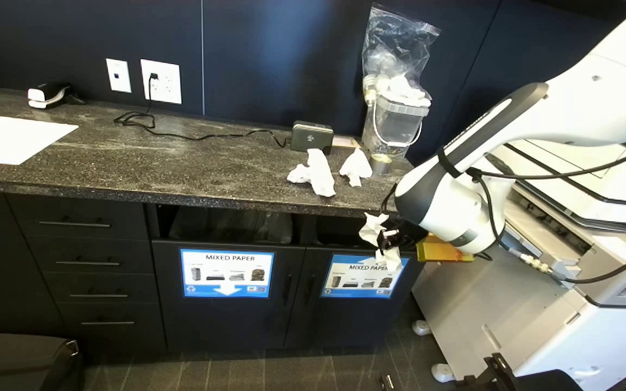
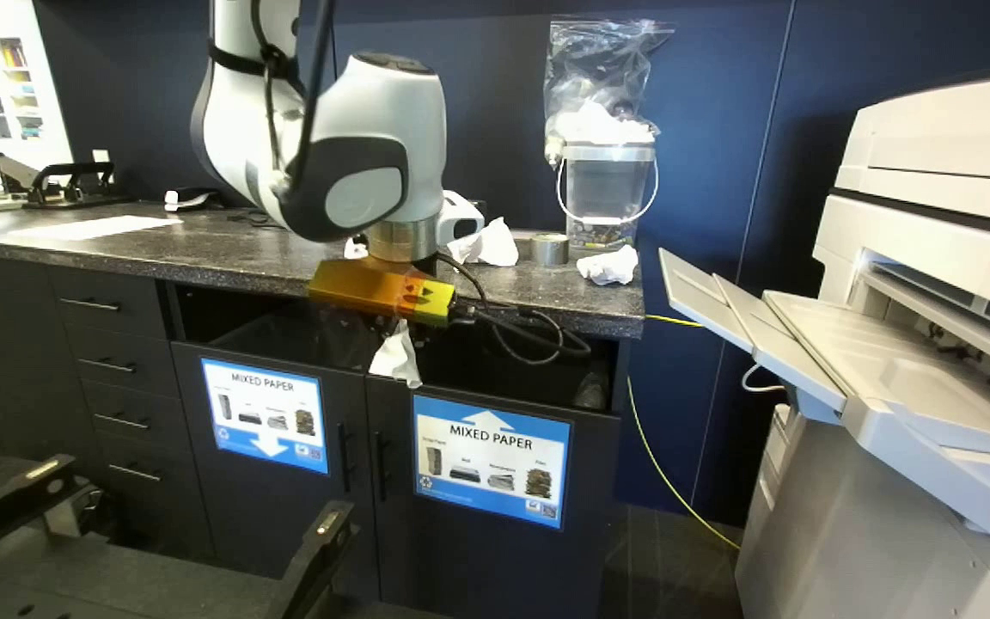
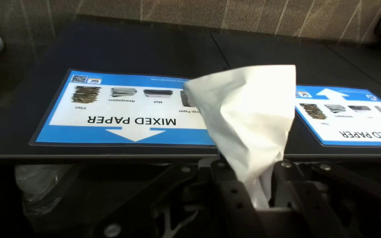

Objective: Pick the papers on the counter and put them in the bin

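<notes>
My gripper (image 1: pixel 386 239) holds a crumpled white paper (image 3: pixel 256 115); the paper hangs out past the fingers and also shows in an exterior view (image 2: pixel 395 357). The gripper points down at the front of the dark speckled counter (image 1: pixel 210 168), below its edge, by the open slot (image 2: pixel 504 370) above the right MIXED PAPER door. I cannot tell how far the paper is from the slot. On the counter lie a larger paper wad (image 1: pixel 317 175) and a smaller one (image 1: pixel 355 167); wads also show in an exterior view (image 2: pixel 609 266). The bin's inside is mostly hidden in shadow.
A clear bucket (image 1: pixel 397 127) with a plastic bag (image 2: pixel 598 60) stands at the counter's back. A tape roll (image 2: pixel 549 249) and a dark box (image 1: pixel 311 137) are beside the wads. A flat white sheet (image 1: pixel 17 139) lies at the far end. A printer (image 2: pixel 907 344) stands beside the counter.
</notes>
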`<state>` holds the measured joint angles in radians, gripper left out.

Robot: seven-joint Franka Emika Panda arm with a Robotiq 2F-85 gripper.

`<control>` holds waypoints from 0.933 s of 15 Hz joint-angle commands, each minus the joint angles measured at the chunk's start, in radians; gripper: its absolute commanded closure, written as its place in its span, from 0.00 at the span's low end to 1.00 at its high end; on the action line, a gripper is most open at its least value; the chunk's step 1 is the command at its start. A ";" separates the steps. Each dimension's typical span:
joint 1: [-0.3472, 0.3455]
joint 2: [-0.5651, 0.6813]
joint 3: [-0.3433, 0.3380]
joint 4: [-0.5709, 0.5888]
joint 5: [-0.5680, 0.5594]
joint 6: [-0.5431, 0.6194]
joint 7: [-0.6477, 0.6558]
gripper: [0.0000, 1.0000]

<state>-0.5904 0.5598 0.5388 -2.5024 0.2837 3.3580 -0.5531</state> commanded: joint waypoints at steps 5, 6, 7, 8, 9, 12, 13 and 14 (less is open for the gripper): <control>0.020 0.252 -0.183 0.128 -0.561 0.200 0.062 0.84; 0.039 0.273 -0.217 0.147 -0.623 0.237 0.080 0.85; 0.066 0.293 -0.252 0.168 -0.668 0.283 0.098 0.85; 0.105 0.312 -0.294 0.190 -0.692 0.337 0.116 0.85; 0.142 0.331 -0.330 0.211 -0.707 0.391 0.137 0.85; 0.260 0.401 -0.432 0.286 -0.704 0.523 0.167 0.85; 0.297 0.419 -0.460 0.306 -0.687 0.550 0.177 0.85; 0.331 0.446 -0.488 0.333 -0.671 0.579 0.184 0.85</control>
<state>-0.3641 0.9194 0.1342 -2.2658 -0.3984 3.8295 -0.4126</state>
